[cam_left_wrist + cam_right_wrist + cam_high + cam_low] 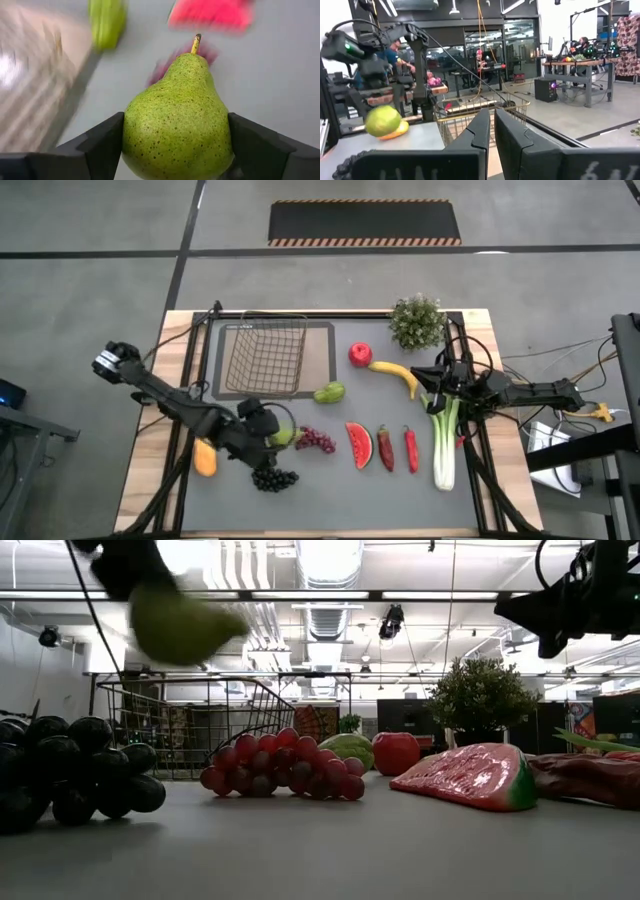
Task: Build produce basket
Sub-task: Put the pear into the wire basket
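My left gripper (176, 131) is shut on a green speckled pear (177, 85), which the low view shows as the pear (180, 625) well above the table. In the high view this pear (284, 437) is near the red grapes (316, 441). The wire basket (265, 357) stands on a tan mat at the far left. A green chayote (329, 392), red apple (360, 354), banana (396, 374), watermelon slice (358, 445), chilies (386, 449), leek (445, 442), dark grapes (273, 477) and orange fruit (205, 458) lie on the grey table. My right gripper (492, 134) waits shut at the right. My left gripper pinches the pear's wide lower body (131, 131) between its two fingers (102, 142), one on each side. The stem (196, 43) points away from the gripper. The fingers slant down toward the table. The pear is lifted clear of the table.
A bushy potted plant (417, 322) stands at the far right. The dark-framed tan mat (322, 360) lies under the basket. Bare grey table shows along the near edge (330, 505). Cables hang beside the right arm (540, 392).
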Controlling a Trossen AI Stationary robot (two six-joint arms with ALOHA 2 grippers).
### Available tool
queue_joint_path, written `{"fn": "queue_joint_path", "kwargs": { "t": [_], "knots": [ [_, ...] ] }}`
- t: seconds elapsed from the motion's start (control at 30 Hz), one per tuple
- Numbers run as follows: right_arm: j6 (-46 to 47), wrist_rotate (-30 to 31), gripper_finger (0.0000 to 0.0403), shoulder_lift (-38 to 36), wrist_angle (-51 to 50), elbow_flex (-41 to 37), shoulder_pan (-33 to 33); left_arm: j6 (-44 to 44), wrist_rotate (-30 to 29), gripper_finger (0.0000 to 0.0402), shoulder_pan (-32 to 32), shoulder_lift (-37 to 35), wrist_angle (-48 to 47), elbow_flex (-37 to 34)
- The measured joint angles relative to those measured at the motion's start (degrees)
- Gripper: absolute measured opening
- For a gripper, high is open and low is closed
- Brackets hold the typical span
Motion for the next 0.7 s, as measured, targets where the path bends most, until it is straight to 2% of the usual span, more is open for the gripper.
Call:
{"fn": "queue_joint_path", "kwargs": {
  "t": [0.17,0.37,0.47,0.57,0.6,0.7],
  "knots": [
    [0.0,0.0,0.0018,0.0,1.7,0.0,0.0,11.1,-12.2,0.0296,-3.2,-3.3,13.7,-3.0],
    [-2.6,-3.0,0.0018,0.0,5.9,0.0,0.0,26.7,-25.4,0.0295,-1.4,-4.5,30.7,-8.4],
    [-4.3,-4.7,0.0018,0.0,8.0,0.0,0.0,31.4,-40.4,0.0295,0.7,-4.5,39.1,-12.0],
    [-5.7,-4.6,0.0018,0.0,8.7,0.0,0.0,31.4,-55.9,0.0295,3.7,-4.3,44.7,-15.1],
    [-6.3,-4.5,0.0018,0.0,8.7,0.0,0.0,30.5,-58.6,0.0295,4.9,-4.3,45.1,-16.0],
    [-7.2,-4.3,0.0018,0.0,8.6,0.0,0.0,30.0,-59.0,0.0295,8.5,-4.3,48.3,-17.9]
  ]
}}
